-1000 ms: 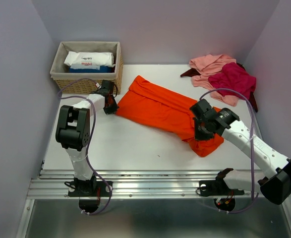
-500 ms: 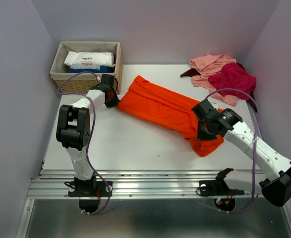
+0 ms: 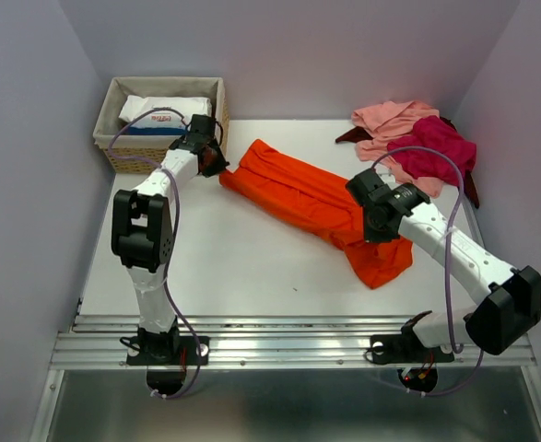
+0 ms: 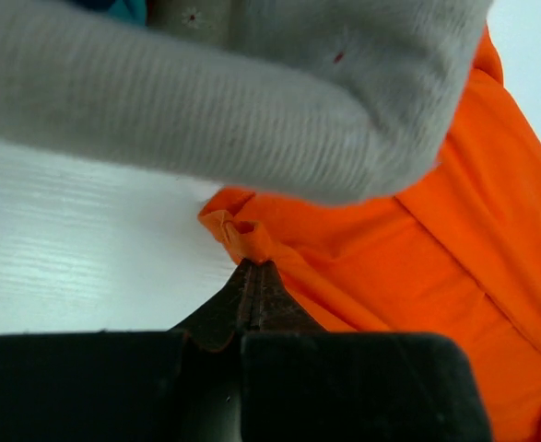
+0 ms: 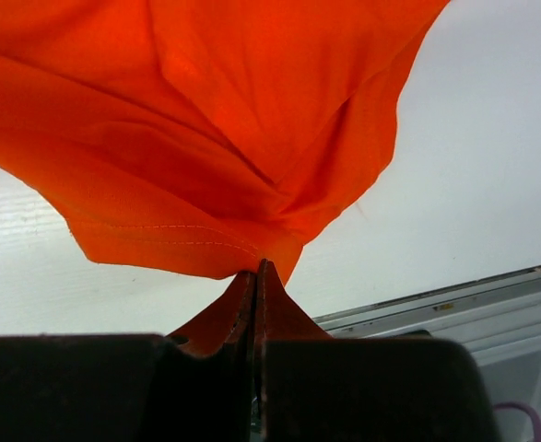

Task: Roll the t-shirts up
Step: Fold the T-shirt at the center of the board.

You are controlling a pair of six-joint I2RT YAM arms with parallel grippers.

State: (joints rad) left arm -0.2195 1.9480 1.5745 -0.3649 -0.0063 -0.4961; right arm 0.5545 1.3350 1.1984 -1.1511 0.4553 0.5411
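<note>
A bright orange t-shirt [image 3: 302, 198] lies folded in a long band across the white table. My left gripper [image 3: 217, 166] is shut on its far-left corner [image 4: 238, 235], close to the basket. My right gripper [image 3: 367, 226] is shut on the cloth near the shirt's right end [image 5: 252, 249], and that end hangs lifted from the jaws. A salmon pink t-shirt [image 3: 390, 120], a magenta t-shirt [image 3: 429, 147] and a strip of dark maroon cloth [image 3: 471, 184] lie heaped at the back right.
A woven wicker basket [image 3: 127, 147] with white packets stands at the back left, its liner [image 4: 252, 101] right above my left gripper. The table's metal front rail [image 3: 288, 341] runs along the near edge and shows in the right wrist view [image 5: 454, 304].
Both grippers have moved toward the back with the orange shirt, the left one up beside the basket. The shirt looks narrower from above.
</note>
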